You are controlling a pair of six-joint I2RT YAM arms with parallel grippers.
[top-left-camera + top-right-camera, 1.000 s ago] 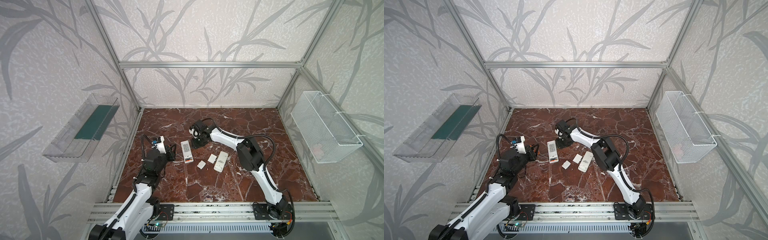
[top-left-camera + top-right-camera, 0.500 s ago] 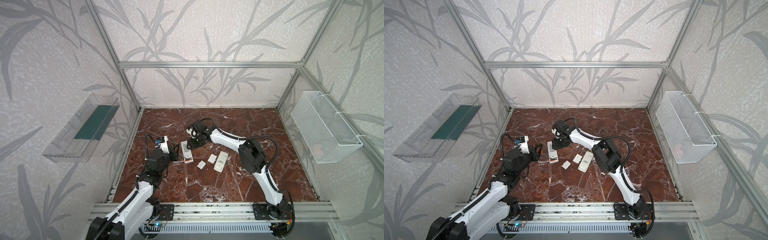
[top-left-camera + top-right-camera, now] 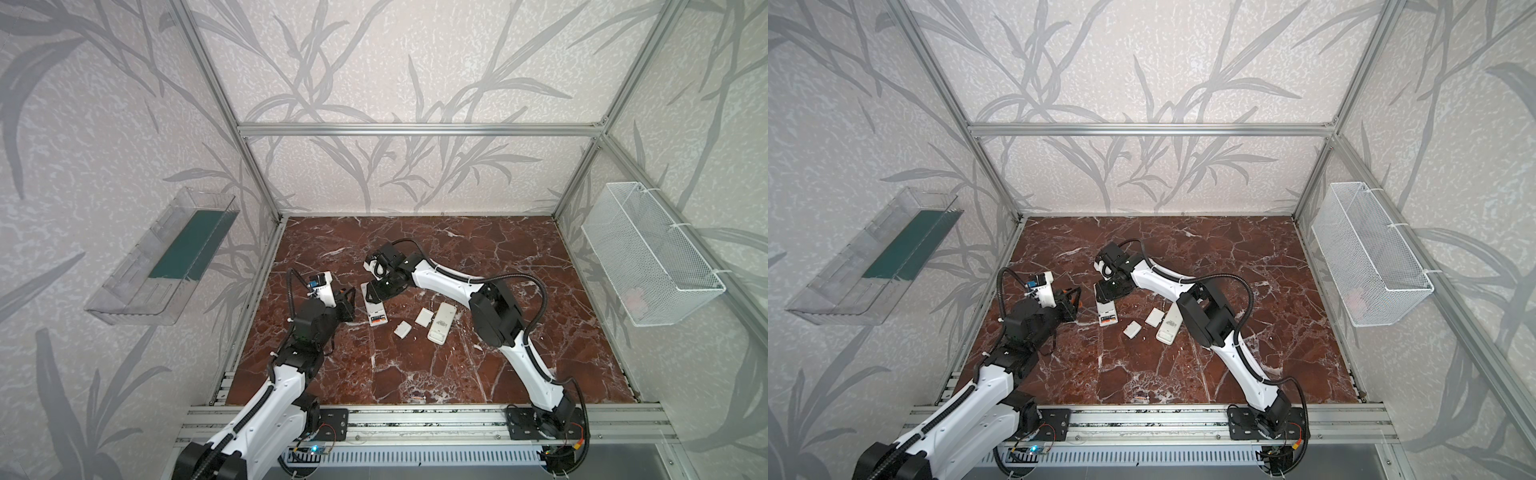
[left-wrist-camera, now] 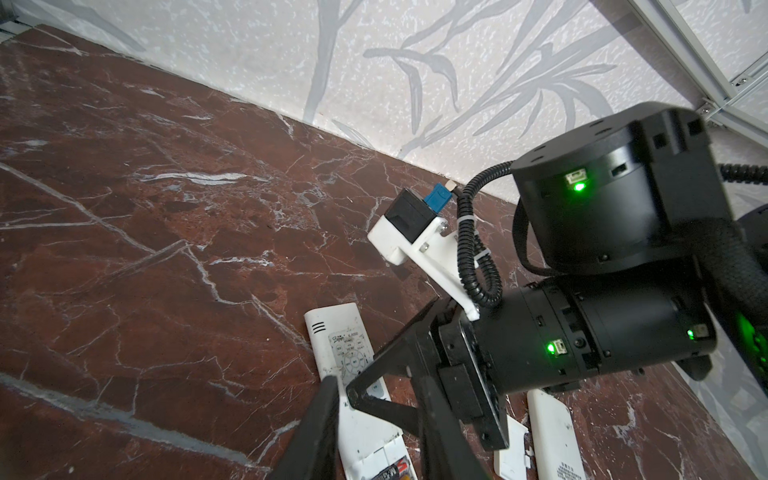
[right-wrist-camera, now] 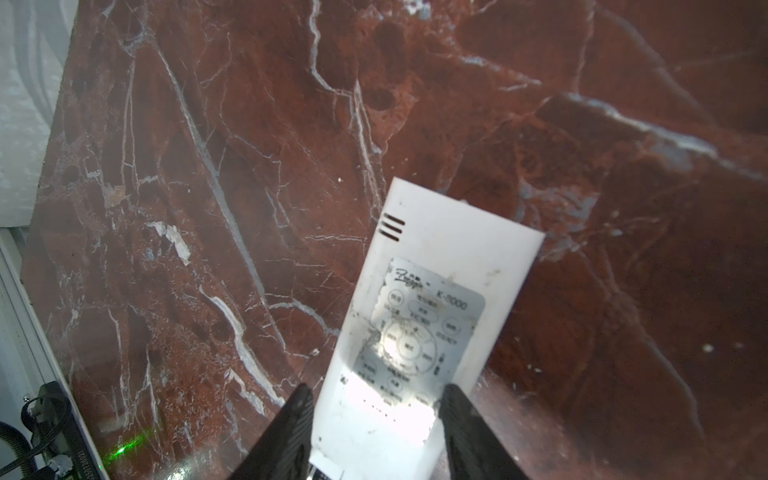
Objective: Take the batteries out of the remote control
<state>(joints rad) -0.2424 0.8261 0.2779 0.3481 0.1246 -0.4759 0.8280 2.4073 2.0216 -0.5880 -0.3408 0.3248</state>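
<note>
A white remote control [image 3: 375, 313] [image 4: 332, 332] lies face up left of the floor's middle. Its near end is uncovered, and an orange-and-black battery [image 3: 377, 321] [image 4: 395, 471] sits in the bay. My right gripper [image 3: 375, 292] [image 5: 376, 415] stands open over the remote's far half. One of its fingers [image 5: 291, 432] is on each side of the body, and a thin gap shows on one side. My left gripper [image 3: 1073, 296] [image 4: 374, 399] is just left of the remote. An orange thing like a screwdriver handle [image 3: 1074, 291] shows in its jaws in both top views. The left wrist view does not show it.
A second white remote [image 3: 441, 322] and two small white covers [image 3: 424, 316] [image 3: 402, 329] lie right of the first remote. A wire basket [image 3: 648, 257] hangs on the right wall. A clear tray [image 3: 166, 257] hangs on the left wall.
My right gripper came from beyond the remote's far end over it and widened its jaws. My left arm barely moved.
</note>
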